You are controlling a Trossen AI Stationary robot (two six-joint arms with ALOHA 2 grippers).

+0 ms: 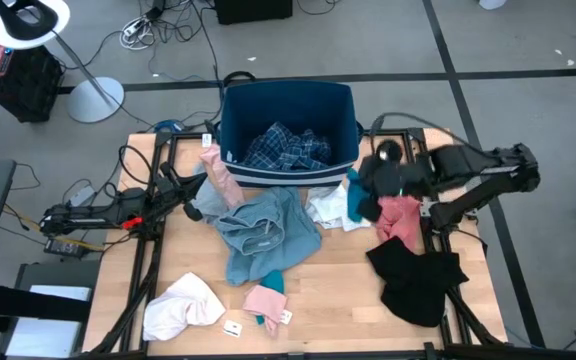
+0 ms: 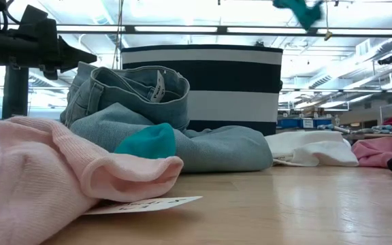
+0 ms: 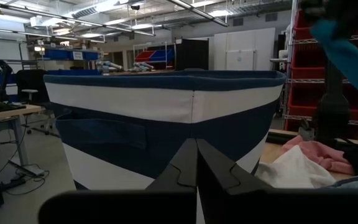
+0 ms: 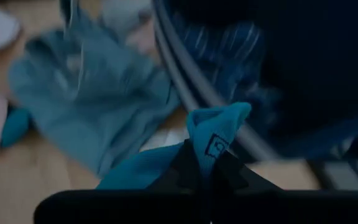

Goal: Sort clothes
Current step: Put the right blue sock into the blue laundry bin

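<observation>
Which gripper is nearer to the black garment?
The right. The right gripper, holding a teal garment, is up beside the bin, above the white garment; the left gripper waits across the table.

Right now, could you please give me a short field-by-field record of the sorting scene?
bin: dark blue, white stripe, at the table's far edge
in bin: blue plaid garment
right gripper: shut on teal garment, raised beside the bin
left gripper: shut, empty, facing the bin
on table: light blue-grey garment, black garment, white garment
</observation>
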